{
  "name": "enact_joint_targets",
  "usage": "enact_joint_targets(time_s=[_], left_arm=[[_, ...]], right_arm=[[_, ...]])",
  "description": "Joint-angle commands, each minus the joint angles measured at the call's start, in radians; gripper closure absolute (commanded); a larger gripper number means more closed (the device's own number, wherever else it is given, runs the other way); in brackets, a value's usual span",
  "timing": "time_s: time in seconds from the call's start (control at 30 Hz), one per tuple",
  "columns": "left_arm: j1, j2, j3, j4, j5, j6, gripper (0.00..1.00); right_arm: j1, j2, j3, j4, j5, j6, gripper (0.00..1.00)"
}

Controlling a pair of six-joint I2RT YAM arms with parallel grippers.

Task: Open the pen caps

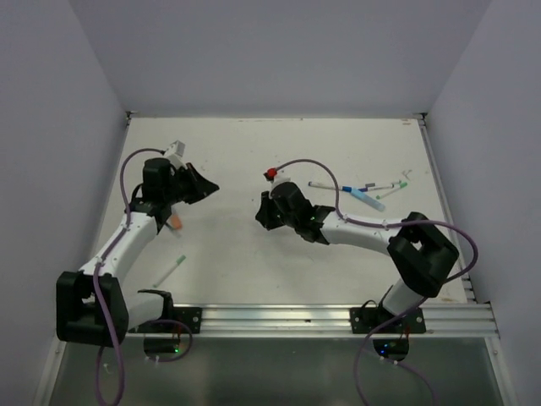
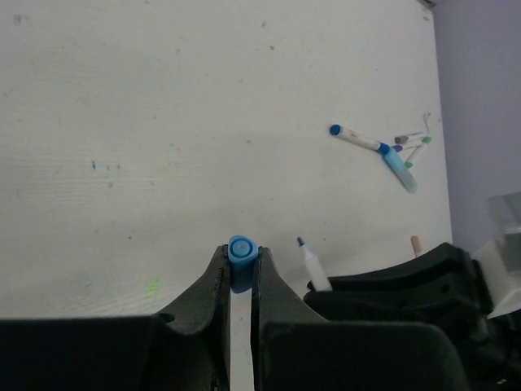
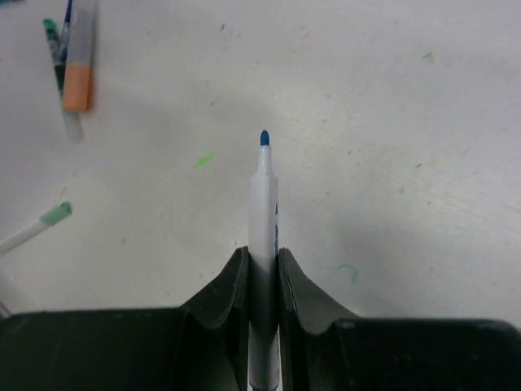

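As I watch, my left fingers (image 2: 203,297) clenched on a stubby blue cap (image 2: 242,254), right fingers (image 3: 221,297) clamping an uncapped, blue-tipped white pen (image 3: 263,204).

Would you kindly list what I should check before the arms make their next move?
1. Cap grip: left gripper shut on the blue cap: ok.
2. Pen grip: right gripper shut on the pen: ok.
3. Separation: cap off, the pen's blue tip bare: ok.
4. Clearance: the two grippers apart in the top view: ok.
5. Remaining work: whether the far-right pens are capped: cannot tell.
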Motion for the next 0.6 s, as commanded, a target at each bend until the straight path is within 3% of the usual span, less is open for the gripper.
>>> enact_joint_targets(time_s=[0.0,0.27,0.57], left_arm=[[-0.042,0.056,0.046,-0.096,-0.071,0.094,1.0],[-0.165,0.231,0.04,0.0,-0.045,0.051,1.0],[-0.215,0.37,0.202,-0.144,-0.259,0.111,1.0]], right_arm=[[-0.018,0.069,0.158,-0.245,0.267,-0.069,1.0],[-0.089,0.242,0.33,-0.365,0.327,-0.085,1.0],[-0.124,0.322,0.363,-0.379,0.345,-0.118,1.0]])
